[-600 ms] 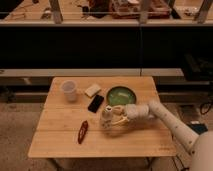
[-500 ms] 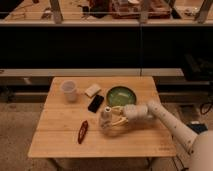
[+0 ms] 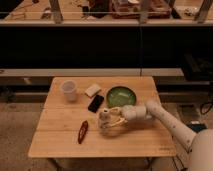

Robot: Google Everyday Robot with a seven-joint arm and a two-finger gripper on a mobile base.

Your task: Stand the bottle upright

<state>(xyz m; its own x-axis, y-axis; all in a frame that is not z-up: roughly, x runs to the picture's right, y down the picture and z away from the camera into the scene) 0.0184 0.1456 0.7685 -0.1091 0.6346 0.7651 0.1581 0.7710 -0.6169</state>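
Note:
The bottle [image 3: 104, 121] is small and pale beige with a lighter top. It stands roughly upright on the wooden table [image 3: 60, 142], just in front of the black phone. My gripper [image 3: 111, 120] reaches in from the right on the pale arm [image 3: 150, 111] and is closed around the bottle's right side. The arm's end hides part of the bottle.
A translucent white cup [image 3: 69, 91] stands at the back left. A beige block [image 3: 92, 90] and a black phone [image 3: 96, 103] lie behind the bottle. A green plate [image 3: 121, 95] sits at the back right. A flat red object [image 3: 82, 131] lies left of the bottle.
The gripper and the bottle have shifted slightly to the left. Nothing else has moved.

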